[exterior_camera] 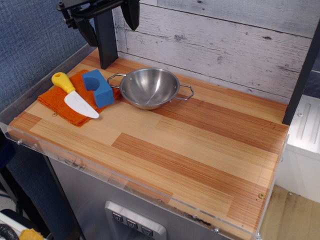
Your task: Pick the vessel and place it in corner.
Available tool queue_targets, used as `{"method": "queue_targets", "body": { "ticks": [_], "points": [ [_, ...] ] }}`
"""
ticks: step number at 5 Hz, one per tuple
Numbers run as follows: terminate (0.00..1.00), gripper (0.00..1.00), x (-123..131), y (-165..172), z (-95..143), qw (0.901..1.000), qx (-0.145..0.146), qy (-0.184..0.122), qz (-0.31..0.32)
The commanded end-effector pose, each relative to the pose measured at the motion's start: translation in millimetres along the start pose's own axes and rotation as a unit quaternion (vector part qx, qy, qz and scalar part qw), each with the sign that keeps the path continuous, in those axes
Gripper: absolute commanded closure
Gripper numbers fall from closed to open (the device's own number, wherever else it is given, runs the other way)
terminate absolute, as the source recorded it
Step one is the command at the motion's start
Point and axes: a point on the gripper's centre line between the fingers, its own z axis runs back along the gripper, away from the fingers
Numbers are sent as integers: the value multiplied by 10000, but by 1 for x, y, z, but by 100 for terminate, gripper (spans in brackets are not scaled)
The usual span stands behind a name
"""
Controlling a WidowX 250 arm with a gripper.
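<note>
Blue block [97, 87] touches vessel [150, 88] handle; knife [75, 95] beside

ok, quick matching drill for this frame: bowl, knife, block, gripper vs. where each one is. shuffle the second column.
Things:
1. bowl
2. knife
3. block
4. gripper

Places:
A. raised at the top edge, over the back left corner
B. on the orange cloth, yellow handle toward the blue wall
C. on bare wood by the plank wall, nothing gripping it
D. at the cloth's right end, next to the bowl's left handle

Pairs: 1-C, 2-B, 3-D, 4-A
</note>
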Motion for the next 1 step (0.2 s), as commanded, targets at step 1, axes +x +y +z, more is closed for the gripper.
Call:
{"method": "queue_targets", "body": {
  "ticks": [1],
  "points": [
    [100, 0, 8, 6, 17, 9996, -167, -234, 43]
  ]
}}
